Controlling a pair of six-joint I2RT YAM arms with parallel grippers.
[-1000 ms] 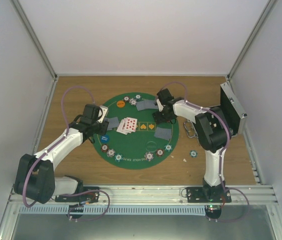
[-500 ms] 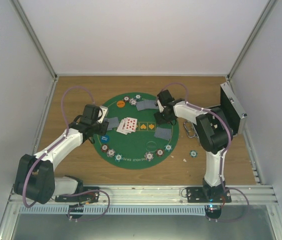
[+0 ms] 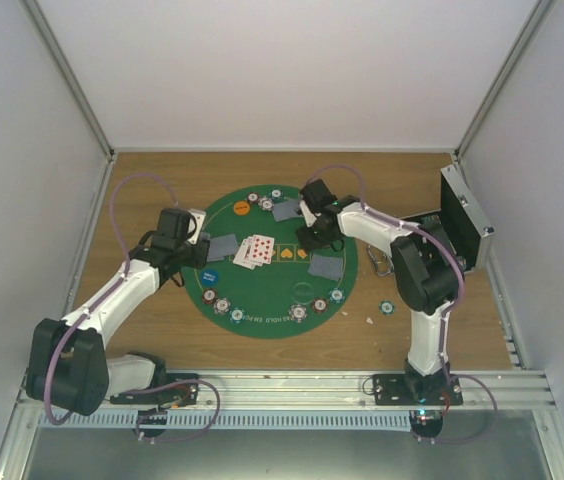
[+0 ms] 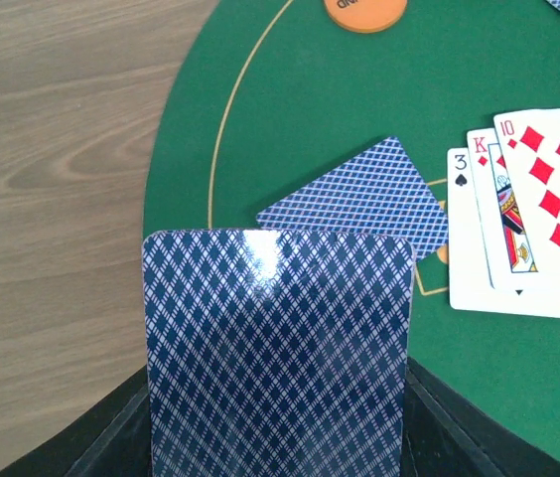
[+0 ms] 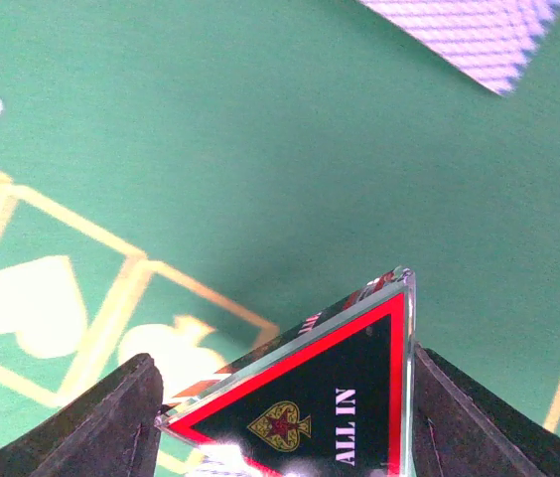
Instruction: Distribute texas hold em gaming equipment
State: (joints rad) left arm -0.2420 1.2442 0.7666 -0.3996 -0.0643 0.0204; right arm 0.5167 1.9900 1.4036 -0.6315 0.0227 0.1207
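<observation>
2 pieces are in hand, 1 per arm. The left gripper (image 4: 278, 447) is clamped on a face-down card (image 4: 278, 348), held out over the left edge of the green mat (image 4: 310, 89), just short of a second card (image 4: 364, 194) lying back-up there. — Mia

And the right gripper (image 5: 285, 427)? — Tom

Closed on the triangular marker (image 5: 330, 397), its black face reading ALL IN, over the printed suit boxes in the middle of the mat. — Mia

So which step is this? — Tom

I'd call it late dealing. Chips (image 3: 222, 305) sit along the near rim and a fan of face-up cards (image 4: 528, 219) is laid out in the centre. My reading is that this seat is 1 card short, though from above the piles are too small to count. — Mia

What does the next move want? — Tom

Bring the card low and flat beside its partner, then part the fingers. It is thin and glossy, with a blue lattice back that catches the light, and dropped from height it could skate across the felt. The marker is the opposite: a stiff plate, red-bordered, with a clear bevelled edge. It only needs a bare patch of felt away from the fan. — Mia
</observation>
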